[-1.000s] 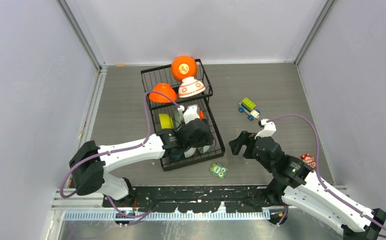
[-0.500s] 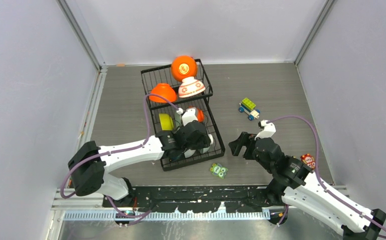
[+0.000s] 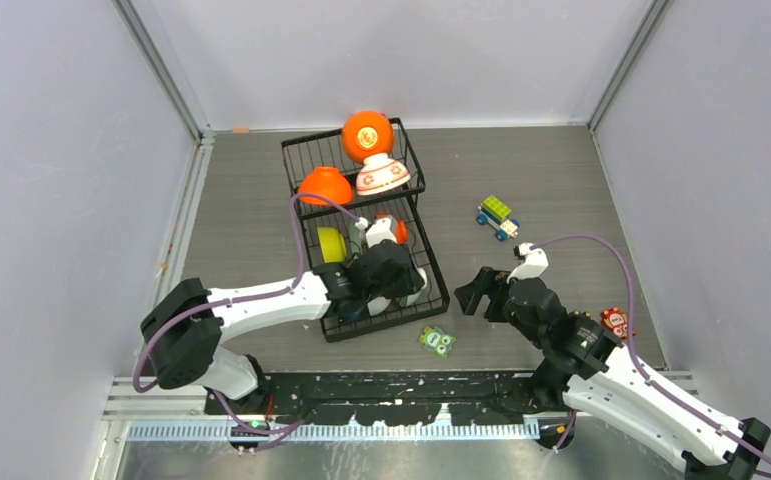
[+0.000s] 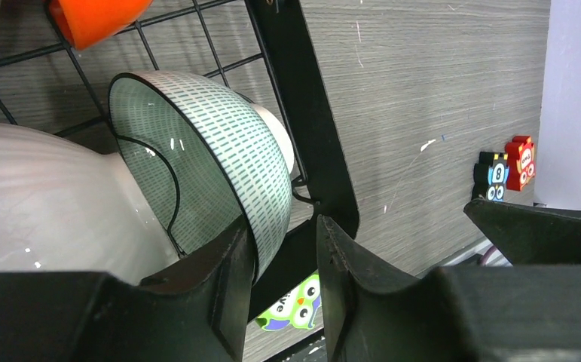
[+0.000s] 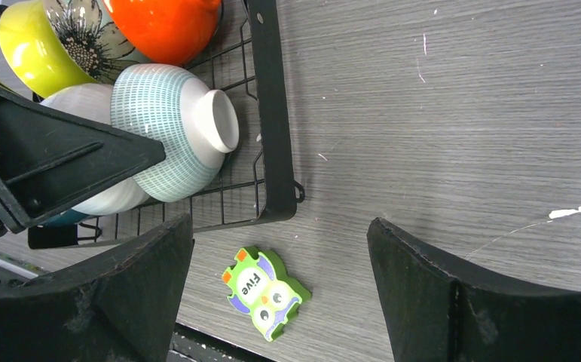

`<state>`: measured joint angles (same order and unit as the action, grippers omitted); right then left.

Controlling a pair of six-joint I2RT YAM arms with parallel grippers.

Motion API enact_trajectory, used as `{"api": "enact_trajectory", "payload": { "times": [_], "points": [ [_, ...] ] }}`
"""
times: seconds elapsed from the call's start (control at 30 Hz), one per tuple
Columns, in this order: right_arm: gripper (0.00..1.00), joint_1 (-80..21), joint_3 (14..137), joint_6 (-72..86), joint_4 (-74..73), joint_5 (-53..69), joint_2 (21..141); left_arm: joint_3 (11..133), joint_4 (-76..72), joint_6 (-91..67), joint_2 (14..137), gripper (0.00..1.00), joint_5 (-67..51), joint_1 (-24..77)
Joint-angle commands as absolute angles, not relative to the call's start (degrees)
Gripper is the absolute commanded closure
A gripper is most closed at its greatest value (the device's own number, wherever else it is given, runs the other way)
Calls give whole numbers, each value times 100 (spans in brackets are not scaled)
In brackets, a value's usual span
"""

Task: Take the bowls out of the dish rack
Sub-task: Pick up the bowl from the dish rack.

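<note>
The black wire dish rack (image 3: 386,319) holds two orange bowls (image 3: 367,133), a white bowl with red flowers (image 3: 382,174) and a lime green bowl (image 3: 331,243). My left gripper (image 4: 285,249) is inside the rack's near section. Its jaws stand a little apart astride the rim of a pale mint dashed bowl (image 4: 212,143). One finger touches the bowl's inside and the other is clear of it. A white bowl (image 4: 38,204) lies beside it. My right gripper (image 5: 279,225) is wide open and empty over the table, right of the rack (image 5: 268,113).
A green owl block (image 5: 264,292) lies on the table just off the rack's near right corner. A toy brick car (image 3: 497,216) sits at the right. Small red and black figures (image 4: 507,167) lie near the right arm. Walls enclose the table.
My left gripper has edged slightly toward the rack's near right corner, onto the mint bowl. My right gripper has stayed almost still.
</note>
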<state>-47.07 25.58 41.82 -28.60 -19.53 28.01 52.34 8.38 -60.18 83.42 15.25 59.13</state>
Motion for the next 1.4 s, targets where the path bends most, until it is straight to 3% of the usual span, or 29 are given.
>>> {"api": "enact_trajectory", "payload": {
  "times": [0.0, 0.2, 0.67, 1.37],
  "points": [
    [11, -4711, 2548, 4293, -2554, -1934, 2793, 5052, 245, -6131, 8370, 64, 1345, 5836],
    [11, -4711, 2525, 4289, -2511, -1936, 2795, 4888, 29, -6126, 8349, 71, 1248, 5801],
    [11, -4711, 2470, 4368, -2550, -1964, 2691, 4588, -676, -5893, 8133, 100, 1043, 5758],
    [15, -4711, 2413, 4412, -2072, -1716, 3145, 3657, -2899, -5265, 7525, 100, 447, 5687]
  ]
}}
